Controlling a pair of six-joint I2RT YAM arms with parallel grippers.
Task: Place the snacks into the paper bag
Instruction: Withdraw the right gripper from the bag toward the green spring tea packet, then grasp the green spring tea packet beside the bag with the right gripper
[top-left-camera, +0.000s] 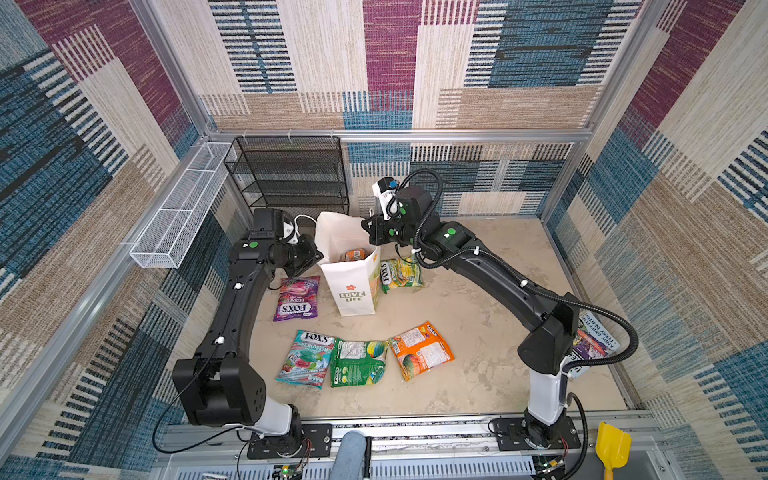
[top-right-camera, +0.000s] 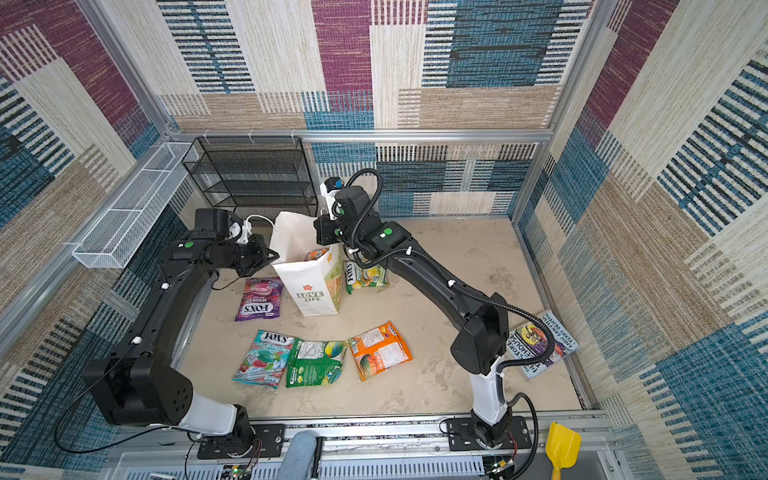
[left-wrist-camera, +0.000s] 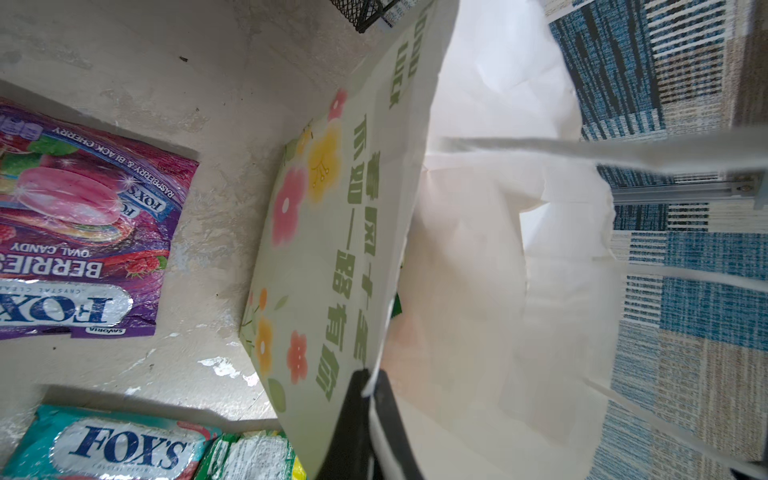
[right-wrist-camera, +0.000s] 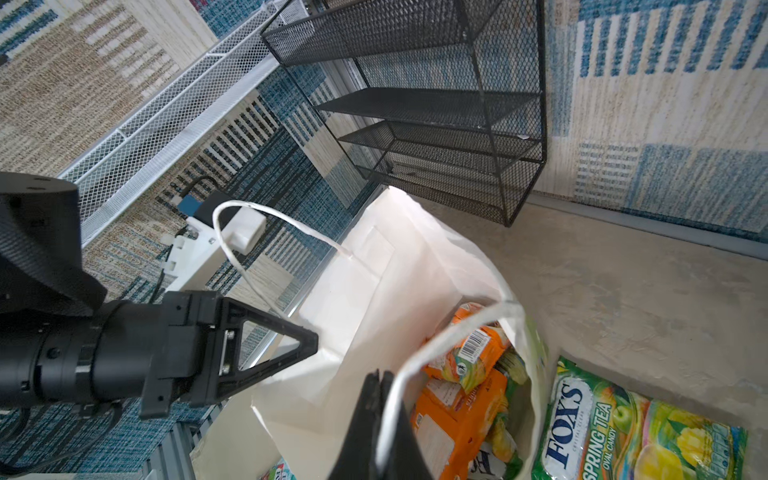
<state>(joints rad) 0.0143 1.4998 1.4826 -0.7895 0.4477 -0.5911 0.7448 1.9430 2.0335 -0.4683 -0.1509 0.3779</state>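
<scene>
1. Your paper bag (top-left-camera: 353, 286) stands upright toward the back of the table (top-left-camera: 478, 332), mouth open, its "LOVE LIFE" face turned to the front in both top views.
2. Your left gripper (left-wrist-camera: 370, 378) is at the bag's left rim. Its fingers are drawn together with the paper edge pinched between them.
3. Your right gripper (right-wrist-camera: 376, 378) sits at the rim on the opposite side. Its fingers are narrow, and the thin white loop handle (right-wrist-camera: 415, 357) runs down between them.
4. Orange snacks (right-wrist-camera: 457, 415) already lie inside the bag; a top view shows one through the mouth. How many are in there, you cannot tell.
5. The yellow-green packet (top-left-camera: 401, 274) lies flat on the table just beside the bag's right panel.
6. The purple packet (top-left-camera: 296, 298) lies flat just left of the bag — near it, under your left arm's wrist.
7. Toward the front, three packets lie side by side — the teal packet (top-left-camera: 307, 357), the green packet (top-left-camera: 359, 361) and the orange packet (top-left-camera: 422, 349) — well apart from the bag.
8. A magazine (top-right-camera: 540, 340) lies at the table's right edge, partly behind your right arm, and a black mesh shelf (top-left-camera: 286, 174) stands behind the bag.
</scene>
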